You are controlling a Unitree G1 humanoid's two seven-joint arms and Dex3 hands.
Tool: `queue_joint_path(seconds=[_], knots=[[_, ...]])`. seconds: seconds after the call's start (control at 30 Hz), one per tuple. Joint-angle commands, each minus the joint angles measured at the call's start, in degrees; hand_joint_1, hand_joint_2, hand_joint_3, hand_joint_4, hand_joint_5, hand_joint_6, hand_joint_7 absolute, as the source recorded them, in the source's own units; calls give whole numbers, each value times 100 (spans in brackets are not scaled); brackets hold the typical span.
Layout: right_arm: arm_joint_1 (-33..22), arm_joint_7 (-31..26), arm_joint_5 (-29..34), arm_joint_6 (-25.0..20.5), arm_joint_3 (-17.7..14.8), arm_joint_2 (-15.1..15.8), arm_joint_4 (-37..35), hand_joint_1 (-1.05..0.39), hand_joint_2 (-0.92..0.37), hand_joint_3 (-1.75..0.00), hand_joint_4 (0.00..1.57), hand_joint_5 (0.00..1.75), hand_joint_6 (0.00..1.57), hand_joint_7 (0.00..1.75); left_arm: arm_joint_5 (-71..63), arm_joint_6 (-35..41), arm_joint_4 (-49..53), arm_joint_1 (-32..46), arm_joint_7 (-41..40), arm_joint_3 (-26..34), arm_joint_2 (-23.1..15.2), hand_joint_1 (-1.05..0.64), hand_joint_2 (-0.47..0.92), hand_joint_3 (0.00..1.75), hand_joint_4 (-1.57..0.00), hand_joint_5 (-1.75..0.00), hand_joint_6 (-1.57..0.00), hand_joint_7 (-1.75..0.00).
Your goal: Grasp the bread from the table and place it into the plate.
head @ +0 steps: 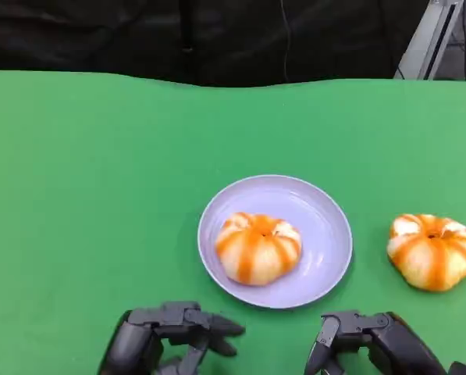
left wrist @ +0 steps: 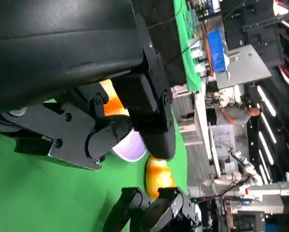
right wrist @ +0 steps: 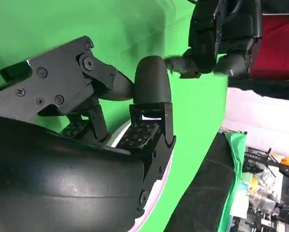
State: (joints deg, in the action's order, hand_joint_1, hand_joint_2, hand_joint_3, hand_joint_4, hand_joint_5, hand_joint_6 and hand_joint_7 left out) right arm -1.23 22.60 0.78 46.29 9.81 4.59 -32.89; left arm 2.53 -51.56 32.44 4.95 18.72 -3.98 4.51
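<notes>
In the head view the green worktop [head: 76,180] carries a pale lilac plate [head: 326,234] at its centre, and one striped orange-and-cream bread roll [head: 257,247] already sits in it, toward the plate's 8 o'clock side. A second bread roll [head: 432,250] lies on the bare cloth at about 3 o'clock from the plate, near it but not touching. The left robot hand [head: 170,336] moves low above the cloth at roughly 7 o'clock from the plate, and the right robot hand [head: 365,340] is at about 5 o'clock, below and to the left of the loose roll; neither grasps anything, and both look loosely curled, though whether they count as released or clenched cannot be told here. In the left wrist view the left robot hand's dark fingers [left wrist: 149,111] cross the frame with nothing between them, a slice of the plate and a glimpse of orange roll showing past them, while the right robot hand [left wrist: 154,210] appears beyond; a person stands in the background. In the right wrist view the right robot hand's fingers [right wrist: 151,87] are bent over green cloth with the plate's rim [right wrist: 156,186] beneath, holding nothing. The step in hand seems to be the approach to the remaining roll: the next move probably calls for the right robot hand to travel toward 2 o'clock, spread over the roll and close gently around its soft sides.
</notes>
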Motion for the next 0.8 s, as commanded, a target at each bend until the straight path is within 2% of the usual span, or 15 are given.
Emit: queue_joint_path(seconds=[0.03,0.17,0.27,0.8], knots=[[-118,45,-126,-88,-35,78,132,-13,-61,-98,82,148,86,119,31,-105,71,-26,16,-59,-93,-10,54,109,-93,-143,-100,-110],[-168,55,-136,-130,-33,92,220,-13,-61,-98,82,147,86,119,9,-99,96,-17,0,-123,-94,-12,52,112,-89,-155,-91,-129],[-197,53,-123,-119,-41,115,257,-13,-61,-98,83,148,86,119,-3,-110,137,-19,13,-169,-88,-12,51,117,-87,-161,-87,-136],[-175,173,-318,-205,-153,272,451,-12,-60,-98,82,148,87,117,-169,-38,137,-82,-109,-317,-55,-14,46,127,-82,-165,-83,-142]])
